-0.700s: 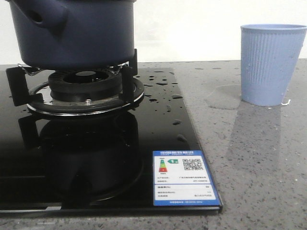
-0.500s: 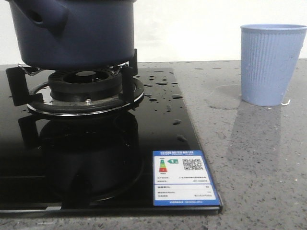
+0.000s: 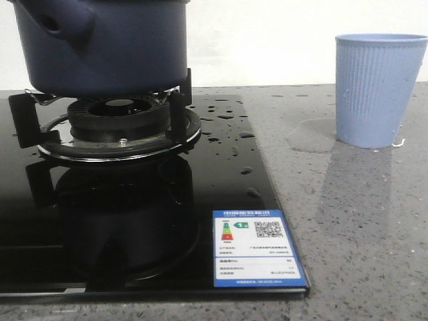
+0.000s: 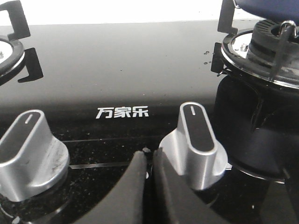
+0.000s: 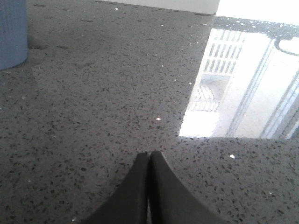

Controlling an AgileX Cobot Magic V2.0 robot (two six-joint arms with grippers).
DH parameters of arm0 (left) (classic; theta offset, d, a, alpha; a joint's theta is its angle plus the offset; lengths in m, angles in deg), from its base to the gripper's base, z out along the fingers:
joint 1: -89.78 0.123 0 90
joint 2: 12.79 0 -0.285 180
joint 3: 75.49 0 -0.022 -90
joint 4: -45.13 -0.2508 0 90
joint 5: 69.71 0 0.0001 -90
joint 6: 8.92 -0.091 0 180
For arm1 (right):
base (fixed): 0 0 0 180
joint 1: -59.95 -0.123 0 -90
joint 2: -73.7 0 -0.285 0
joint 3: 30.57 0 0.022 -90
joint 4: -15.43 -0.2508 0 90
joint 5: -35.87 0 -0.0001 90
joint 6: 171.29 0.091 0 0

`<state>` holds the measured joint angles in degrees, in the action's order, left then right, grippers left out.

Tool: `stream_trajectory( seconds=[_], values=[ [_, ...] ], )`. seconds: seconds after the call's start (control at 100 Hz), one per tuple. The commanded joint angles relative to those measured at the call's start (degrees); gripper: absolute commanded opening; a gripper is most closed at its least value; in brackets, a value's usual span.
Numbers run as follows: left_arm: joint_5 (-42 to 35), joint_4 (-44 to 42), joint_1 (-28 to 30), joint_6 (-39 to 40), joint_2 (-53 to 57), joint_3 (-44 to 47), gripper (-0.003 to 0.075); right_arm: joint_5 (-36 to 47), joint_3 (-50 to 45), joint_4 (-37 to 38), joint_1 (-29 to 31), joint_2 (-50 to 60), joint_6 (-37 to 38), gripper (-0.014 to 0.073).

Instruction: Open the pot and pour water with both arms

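Observation:
The dark navy-blue pot [image 3: 107, 43] stands on the burner grate [image 3: 117, 124] of the black glass hob; its stubby hollow handle [image 3: 57, 23] points front-left, and its top is cut off by the frame. Water drops [image 3: 224, 117] lie on the glass, and a wet patch [image 3: 311, 134] lies beside the light blue ribbed cup [image 3: 380, 90]. Neither gripper shows in the front view. My left gripper [image 4: 149, 156] is shut and empty, low over the hob next to a silver knob [image 4: 194, 144]. My right gripper [image 5: 149, 156] is shut and empty over the grey speckled counter.
A second silver knob [image 4: 30, 151] sits at the hob's front. Another burner's edge [image 4: 9, 46] shows in the left wrist view. An energy label [image 3: 257, 247] is stuck on the hob's near corner. The cup also shows in the right wrist view [image 5: 13, 32].

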<state>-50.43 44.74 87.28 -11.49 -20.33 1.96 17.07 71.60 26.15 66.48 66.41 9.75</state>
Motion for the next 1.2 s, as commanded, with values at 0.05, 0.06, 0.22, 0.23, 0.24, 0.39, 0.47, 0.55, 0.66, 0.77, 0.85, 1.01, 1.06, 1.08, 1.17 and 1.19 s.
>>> stream_trajectory(
  seconds=[0.05, 0.06, 0.22, 0.23, 0.24, 0.39, 0.47, 0.55, 0.66, 0.77, 0.85, 1.01, 1.06, 1.08, 1.17, 1.19],
  values=[
    [-2.38, 0.03, 0.04, 0.45, 1.28, 1.56, -0.0020, 4.51, -0.63, 4.72, 0.33, 1.04, -0.30, -0.0067],
    [-2.38, 0.03, 0.04, 0.45, 1.28, 1.56, -0.0020, 5.03, -0.63, 5.23, 0.33, 1.04, -0.30, -0.0067],
    [-3.45, 2.14, 0.04, 0.45, 1.28, 1.56, -0.0020, 24.57, -0.63, 2.20, 0.33, 1.04, 0.81, -0.0067],
    [-3.70, 2.66, 0.04, 0.45, 1.28, 1.56, -0.0020, 26.29, -0.63, 1.87, 0.33, 1.04, 0.81, -0.0067],
    [-4.29, 3.82, 0.04, 0.45, 1.28, 1.56, -0.0020, 27.11, -0.63, 1.19, 0.33, 1.04, 0.81, -0.0067],
    [-13.81, 30.45, 0.04, 0.45, 1.28, 1.56, -0.0020, 39.53, -0.63, -6.39, 0.33, 1.04, 4.49, -0.0067],
    [-17.29, 46.40, 0.04, 0.45, 1.28, 1.56, -0.0020, 39.39, -0.63, -12.28, 0.33, 1.04, 10.67, -0.0067],
    [-19.28, 55.56, 0.04, 0.45, 1.28, 1.56, -0.0020, 35.61, -0.50, -18.20, 0.33, 1.04, 11.13, -0.0067],
    [-19.28, 66.85, 0.04, 0.45, 1.28, 1.36, -0.0020, 29.60, 0.64, -19.68, 0.33, 1.04, 11.13, -0.0067],
    [-18.37, 67.84, 0.04, 0.34, 1.28, 0.40, -0.0020, 27.64, 3.39, -19.68, 0.33, 1.04, 11.13, -0.0067],
    [-15.67, 64.81, 0.04, -2.20, 1.28, -2.31, -0.0020, 24.45, 5.93, -19.68, 0.33, 1.04, 11.13, -0.0067],
    [-8.73, 57.23, 0.04, -11.52, 0.45, -10.08, -0.0020, 8.19, 13.89, -18.61, 0.22, -0.49, 10.79, -0.0067],
    [-5.78, 54.58, 0.04, -12.20, -0.93, -13.20, -0.0020, 2.04, 16.86, -18.60, 0.10, -1.98, 9.75, -0.0067],
    [-4.33, 53.52, 0.04, -12.20, -2.07, -14.73, -0.0020, -0.22, 17.98, -18.60, 0.01, -2.68, 9.28, -0.0067],
    [2.92, 50.02, 0.04, -12.20, -6.87, -19.27, -0.0020, -8.83, 22.89, -18.60, -1.09, -6.35, 7.22, -0.0068],
    [4.72, 49.19, 0.04, -12.20, -8.36, -20.76, -0.0020, -10.94, 24.01, -18.60, -1.38, -6.96, 7.22, -0.0068]
  ],
)
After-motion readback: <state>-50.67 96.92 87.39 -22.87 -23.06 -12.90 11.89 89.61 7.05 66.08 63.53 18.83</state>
